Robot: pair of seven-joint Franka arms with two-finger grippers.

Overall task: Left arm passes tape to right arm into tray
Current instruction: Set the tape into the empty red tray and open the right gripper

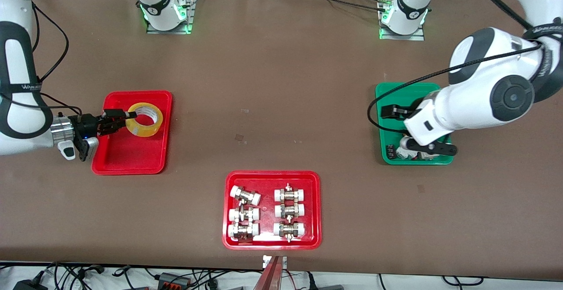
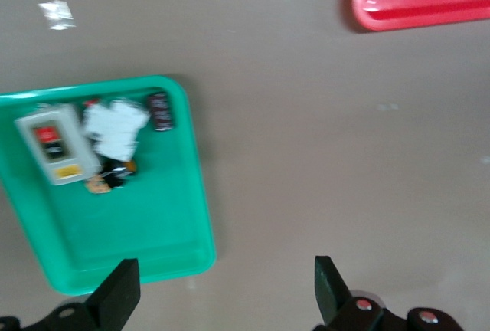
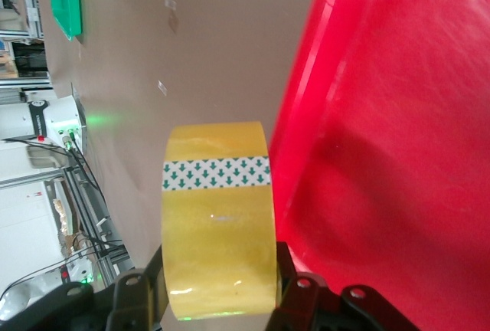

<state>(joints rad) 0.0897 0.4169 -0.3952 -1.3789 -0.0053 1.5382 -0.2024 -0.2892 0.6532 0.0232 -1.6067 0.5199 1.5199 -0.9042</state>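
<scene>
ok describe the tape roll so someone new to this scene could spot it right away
Start at the plain red tray toward the right arm's end of the table. The tape is over its part farther from the front camera, clamped in the right gripper. It is a wide yellowish translucent roll with a band of green arrows, unlike the white-capped metal fittings in the other red tray.
</scene>
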